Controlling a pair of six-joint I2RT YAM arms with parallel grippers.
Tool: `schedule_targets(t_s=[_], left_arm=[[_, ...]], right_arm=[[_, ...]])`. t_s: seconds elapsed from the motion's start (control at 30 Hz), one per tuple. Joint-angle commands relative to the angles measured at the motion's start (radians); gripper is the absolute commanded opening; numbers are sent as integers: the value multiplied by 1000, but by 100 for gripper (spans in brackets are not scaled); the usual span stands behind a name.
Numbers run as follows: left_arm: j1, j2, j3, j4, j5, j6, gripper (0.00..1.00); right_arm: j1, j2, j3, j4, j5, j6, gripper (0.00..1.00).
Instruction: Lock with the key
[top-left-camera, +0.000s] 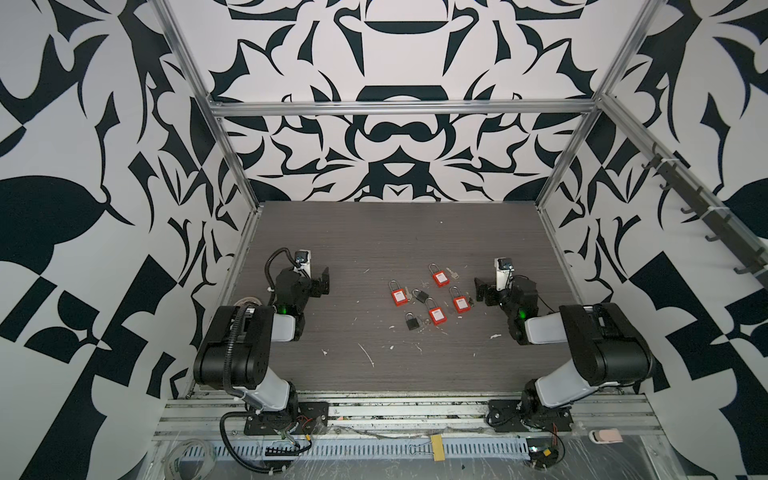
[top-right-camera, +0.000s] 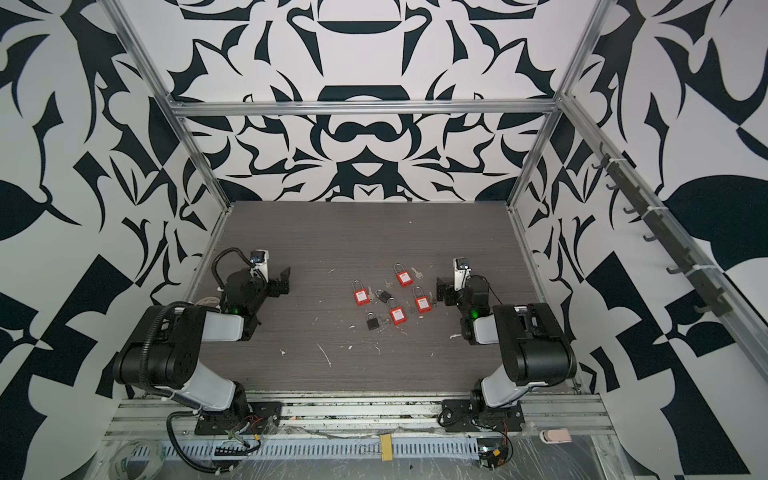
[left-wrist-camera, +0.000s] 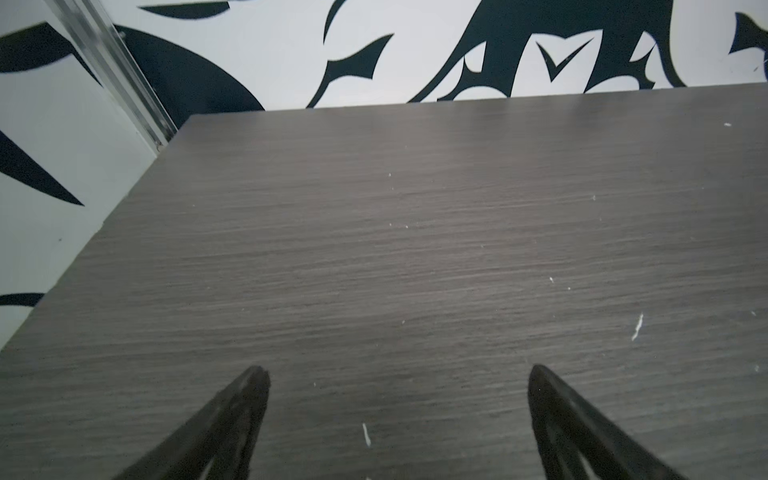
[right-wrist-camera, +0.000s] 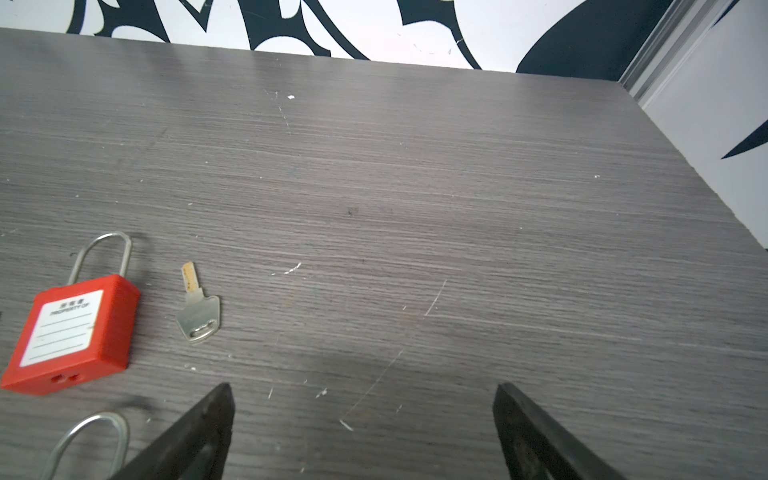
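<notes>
Several red padlocks lie mid-table, among them the farthest one (top-left-camera: 439, 277) (top-right-camera: 404, 277), with two small black padlocks (top-left-camera: 420, 296) (top-left-camera: 412, 321) between them. A silver key (top-left-camera: 453, 273) (right-wrist-camera: 199, 311) lies flat just right of that farthest red padlock (right-wrist-camera: 75, 332). Another red padlock (top-left-camera: 459, 303) shows only its steel shackle (right-wrist-camera: 93, 434) in the right wrist view. My right gripper (top-left-camera: 481, 289) (top-right-camera: 441, 288) (right-wrist-camera: 361, 392) hovers open just right of the cluster, holding nothing. My left gripper (top-left-camera: 325, 282) (top-right-camera: 285, 279) (left-wrist-camera: 398, 374) is open over bare table, well left of the locks.
More small keys (top-left-camera: 409, 296) lie among the locks, too small to make out. White flecks and scratches (top-left-camera: 365, 355) mark the dark wood-grain table (top-left-camera: 374, 232). Patterned walls and aluminium posts (top-left-camera: 232, 145) close in the back and sides. Both arm bases stand on the front rail (top-left-camera: 407, 409).
</notes>
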Motion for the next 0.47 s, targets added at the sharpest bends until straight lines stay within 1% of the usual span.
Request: schedule_targets(t_s=[0.0,0.23,0.43], left_arm=[[3,-7,2,-23,11,-15,99],[3,-8,2,-23,9,-20,99],[4,-10,-2,-15,3,-24,99]], right_arm=[[0,-19,29,8,-7,3,99],[1,-3,38,10,-8,2,99],[0,-18,23,22,-5,2,99]])
